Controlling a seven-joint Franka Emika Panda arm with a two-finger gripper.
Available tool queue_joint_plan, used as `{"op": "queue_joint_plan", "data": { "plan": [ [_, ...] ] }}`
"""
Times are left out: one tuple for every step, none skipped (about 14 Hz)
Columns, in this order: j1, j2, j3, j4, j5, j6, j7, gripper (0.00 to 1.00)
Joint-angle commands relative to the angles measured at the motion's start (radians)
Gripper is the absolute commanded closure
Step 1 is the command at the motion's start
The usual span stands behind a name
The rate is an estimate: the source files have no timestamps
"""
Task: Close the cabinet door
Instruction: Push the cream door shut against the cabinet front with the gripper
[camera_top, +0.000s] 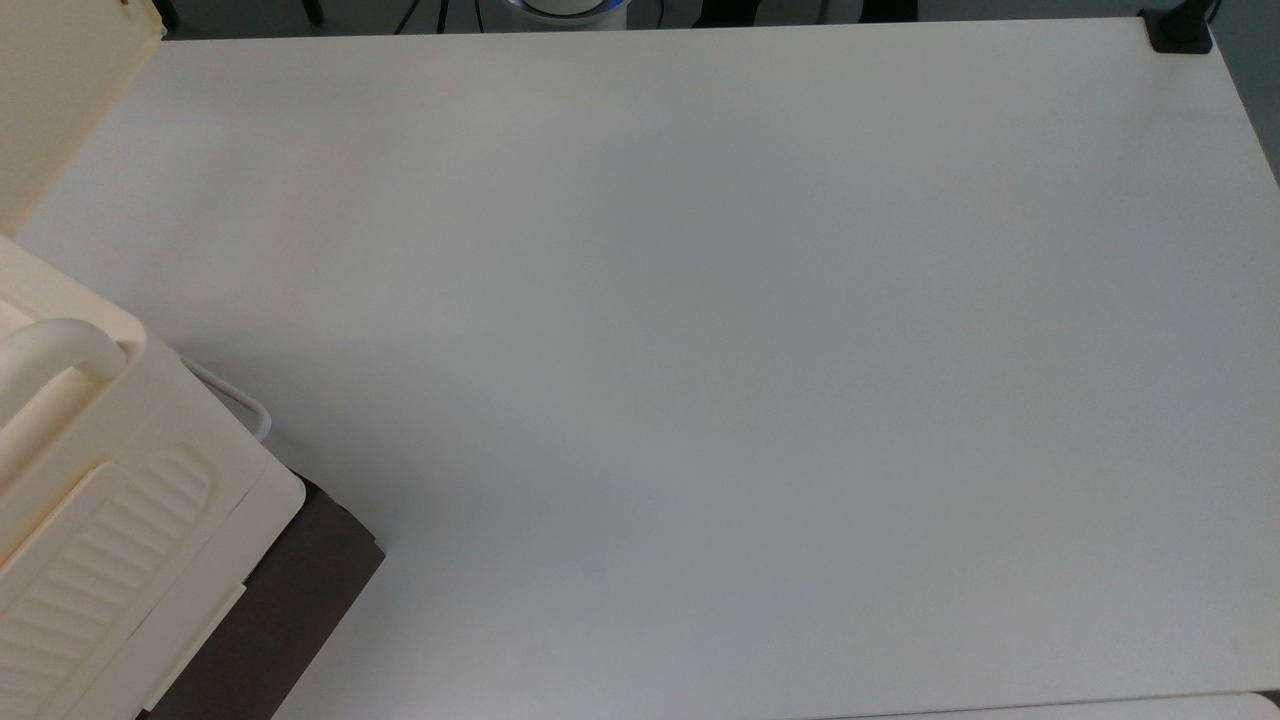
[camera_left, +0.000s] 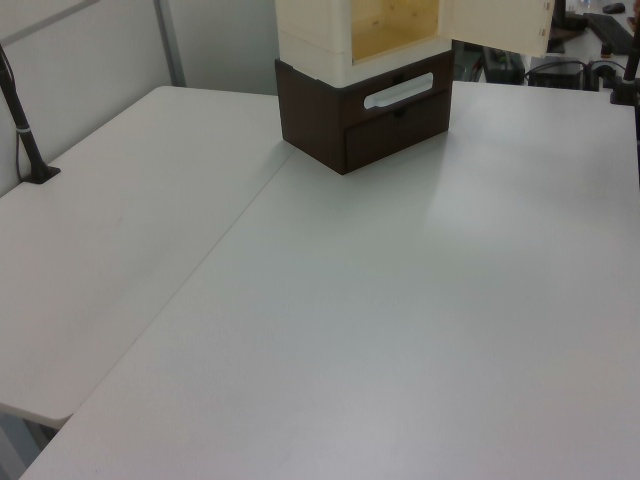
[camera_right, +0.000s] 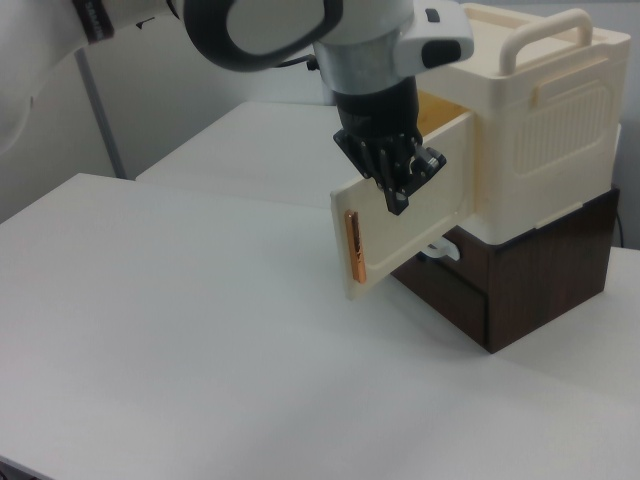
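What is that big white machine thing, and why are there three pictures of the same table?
The white machine is a robot arm. At its end is a black gripper, its hand, hanging in front of the cabinet door. That door is swung open, and nothing is held. The cabinet is a cream box with a rounded bar handle on top, sitting on a dark brown base on a white table. Three cameras look at one scene: the top view looks down on the table, the left view shows the cabinet's wooden inside, and the right view shows the arm.
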Motion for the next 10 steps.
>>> {"op": "queue_joint_plan", "data": {
  "plan": [
    [0.001, -0.017, -0.002, -0.038, 0.079, 0.032, -0.042, 1.00],
    [0.004, -0.016, 0.004, -0.038, 0.081, 0.032, -0.038, 1.00],
    [0.006, -0.009, 0.010, -0.038, 0.083, 0.035, -0.035, 1.00],
    [0.009, 0.000, 0.013, -0.038, 0.084, 0.040, -0.033, 1.00],
    [0.019, 0.009, 0.015, -0.037, 0.092, 0.050, -0.030, 1.00],
    [0.041, 0.021, 0.017, -0.037, 0.104, 0.088, -0.015, 1.00],
    [0.059, 0.029, 0.015, -0.037, 0.119, 0.147, 0.023, 1.00],
    [0.099, 0.064, 0.017, -0.035, 0.122, 0.240, 0.104, 1.00],
    [0.134, 0.101, 0.017, -0.031, 0.118, 0.330, 0.192, 1.00],
    [0.150, 0.121, 0.017, -0.031, 0.118, 0.400, 0.237, 1.00]
  ]
}}
